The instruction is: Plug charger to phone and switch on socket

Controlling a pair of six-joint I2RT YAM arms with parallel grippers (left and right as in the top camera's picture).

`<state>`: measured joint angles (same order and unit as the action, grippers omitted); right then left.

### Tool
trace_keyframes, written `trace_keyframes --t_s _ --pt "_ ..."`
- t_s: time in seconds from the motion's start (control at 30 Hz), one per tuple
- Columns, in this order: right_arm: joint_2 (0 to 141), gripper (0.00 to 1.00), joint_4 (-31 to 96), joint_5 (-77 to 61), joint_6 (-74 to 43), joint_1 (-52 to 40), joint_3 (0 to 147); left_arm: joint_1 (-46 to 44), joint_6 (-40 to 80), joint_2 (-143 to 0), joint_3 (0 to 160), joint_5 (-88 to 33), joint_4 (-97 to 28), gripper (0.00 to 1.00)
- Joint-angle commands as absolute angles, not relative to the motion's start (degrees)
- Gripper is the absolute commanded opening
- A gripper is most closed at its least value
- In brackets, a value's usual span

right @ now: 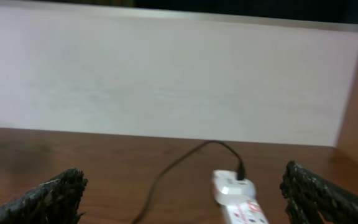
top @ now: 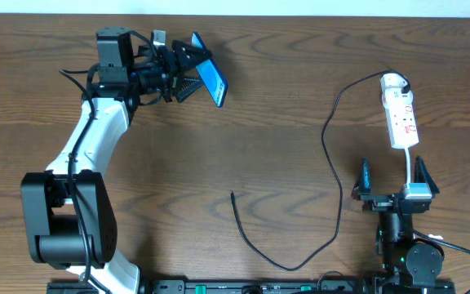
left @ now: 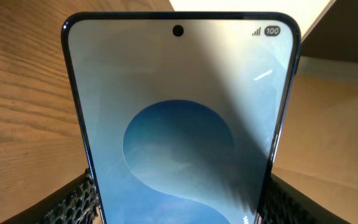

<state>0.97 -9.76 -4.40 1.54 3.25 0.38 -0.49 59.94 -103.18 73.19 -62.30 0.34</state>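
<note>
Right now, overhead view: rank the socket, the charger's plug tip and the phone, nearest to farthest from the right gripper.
From the right gripper:
1. socket, just ahead of its open jaws.
2. charger plug tip, mid-scene, off to its left.
3. phone, far left, gripped by the left gripper.

A: The table (top: 284, 73) is showing dark wood grain with a dull sheen. The phone (left: 179, 124) is looking like glossy glass and is catching a pale reflection.

B: The pads (left: 73, 202) of the left gripper (left: 179, 211) are looking black and rough, with a knobbly pattern. The socket (top: 400, 114) is appearing as smooth white plastic, and the charger (top: 334, 175) cable is looking thin, black and matt.
</note>
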Motion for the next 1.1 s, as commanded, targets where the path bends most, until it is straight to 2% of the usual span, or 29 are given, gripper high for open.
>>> trace_keyframes --t_s 0.0,0.27,0.47,0.63,0.83,1.07 --pt "0.73 0.99 -9.96 -9.06 -3.44 2.90 0.32 -0.30 64.93 -101.80 73.34 -61.60 1.02 0.07" --pt "0.82 0.99 -9.54 -12.08 -5.28 2.90 2.28 -0.32 70.83 -101.80 73.36 -60.77 0.97 0.08" --pt "5.15 0.99 -4.29 -12.62 -5.54 2.90 8.43 -0.32 72.14 -101.80 73.36 -60.75 0.97 0.07" --pt "16.23 0.99 -0.97 -15.97 -5.50 2.90 17.37 -0.32 72.14 -101.80 73.36 -60.75 0.97 0.07" --pt "40.14 0.99 3.66 -35.05 -5.91 2.90 34.04 -0.36 73.08 -101.80 73.36 -59.00 0.95 0.08" --pt "58.78 0.99 2.85 -53.43 -8.10 2.63 45.39 -1.04 75.79 -101.80 73.34 -54.57 0.95 0.07"
